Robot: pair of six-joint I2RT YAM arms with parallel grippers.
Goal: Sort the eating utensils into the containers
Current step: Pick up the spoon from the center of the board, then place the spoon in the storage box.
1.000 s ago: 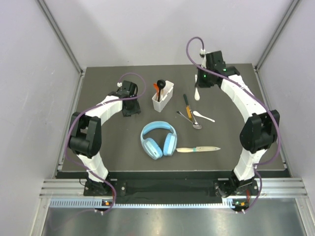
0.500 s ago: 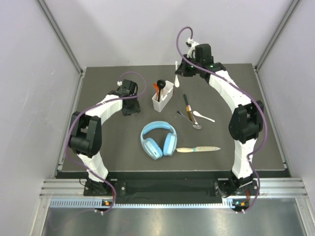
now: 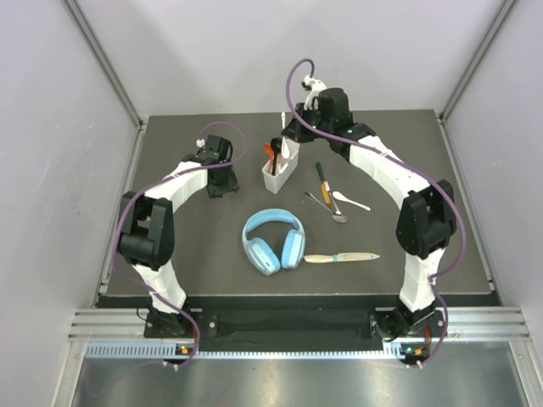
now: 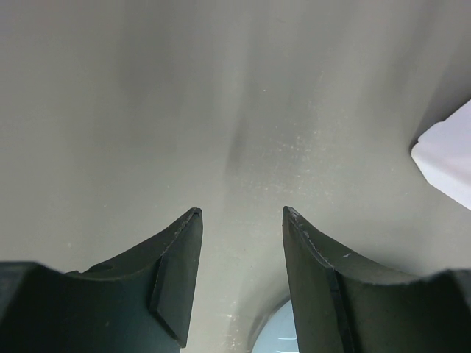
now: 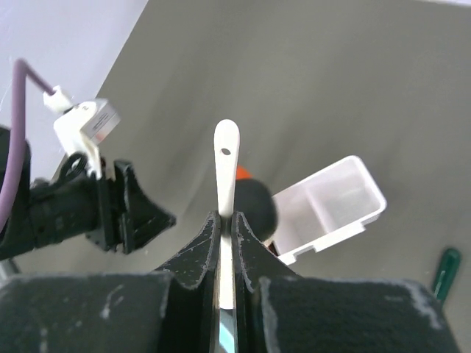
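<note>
My right gripper is shut on a white plastic spoon and holds it upright just above the white caddy. In the right wrist view the spoon handle sticks up between the closed jaws, with the caddy below to the right. A black scoop spoon and an orange-red spoon stand in the caddy's near compartment. My left gripper is open and empty, low over the mat left of the caddy; its jaws stand apart.
Light-blue headphones lie mid-table. A green-handled utensil, a metal spoon and a white spoon lie right of the caddy. A pale-handled knife lies right of the headphones. Grey walls enclose the mat.
My right arm has swung left with the white spoon, from over the table's back right to above the caddy. My left gripper has shifted slightly back.
</note>
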